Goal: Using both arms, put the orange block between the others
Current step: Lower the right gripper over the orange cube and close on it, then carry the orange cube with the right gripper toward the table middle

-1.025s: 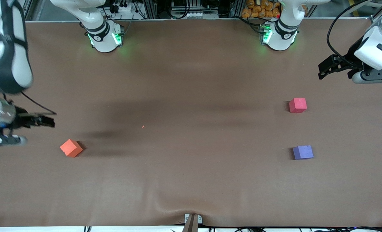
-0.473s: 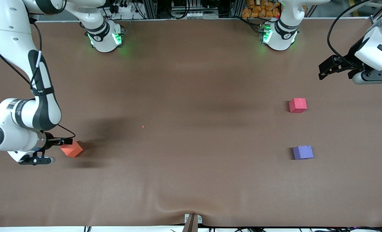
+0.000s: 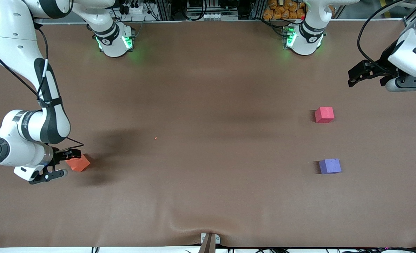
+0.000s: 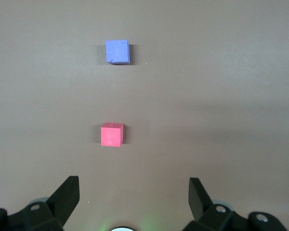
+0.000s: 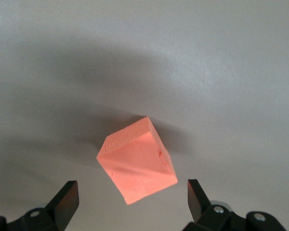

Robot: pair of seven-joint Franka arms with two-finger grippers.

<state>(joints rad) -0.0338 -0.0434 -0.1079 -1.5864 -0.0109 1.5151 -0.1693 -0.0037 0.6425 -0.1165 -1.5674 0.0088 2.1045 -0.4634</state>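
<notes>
Toward the right arm's end of the table (image 3: 208,88), the orange block (image 3: 78,163) sits on the brown cover, turned so that one corner points to the front camera. The right gripper (image 3: 68,157) is low just over it, with its fingers (image 5: 67,197) spread wide on both sides of the block and not touching it, as the right wrist view shows; the block (image 5: 137,161) lies between them with free space at each side. At the left arm's end, the pinkish-red cube (image 3: 324,115) and the purple-blue cube (image 3: 330,166) stand well apart from each other, the purple-blue one nearer to the front camera, and the strip of cover between them is bare. The left gripper (image 3: 356,75) waits in the air over the table near that end's edge, farther from the front camera than the pinkish-red cube, and its fingers (image 4: 67,195) are also spread, holding nothing. Between the orange block and the two cubes the whole middle of the table is open, only a tiny red speck (image 3: 155,138) lies there. The cover is smooth and matte, with a small fold at the edge nearest the front camera, where a metal bracket (image 3: 209,240) sits. Along the top edge stand the two green-lit bases (image 3: 114,40), and past them cables and frames.
</notes>
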